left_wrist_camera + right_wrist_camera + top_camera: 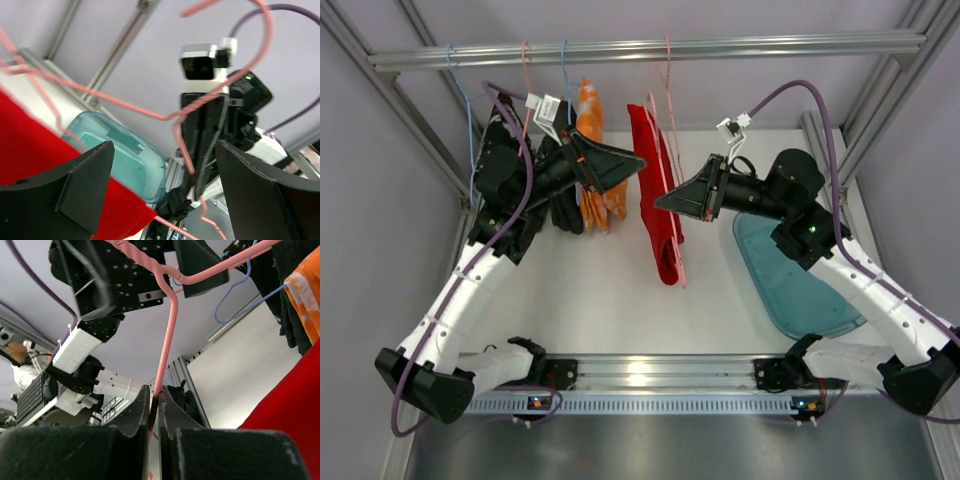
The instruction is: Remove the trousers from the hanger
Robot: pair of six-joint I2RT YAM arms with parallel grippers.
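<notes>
Two pairs: red trousers (648, 150), orange trousers (590, 115)

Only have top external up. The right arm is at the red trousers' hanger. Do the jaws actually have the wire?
Observer: Yes. The right wrist view shows the right gripper with its jaws shut on a straight run of the pink hanger wire.
Operator: Any cloth pinched in with it?
Observer: No. Only wire sits between those jaws. The red trousers are off to the side, at the lower right of that view.
Operator: And the left?
Observer: The left wrist view shows the left gripper with its jaws wide open, clamping nothing. Red cloth shows past one finger.
</notes>
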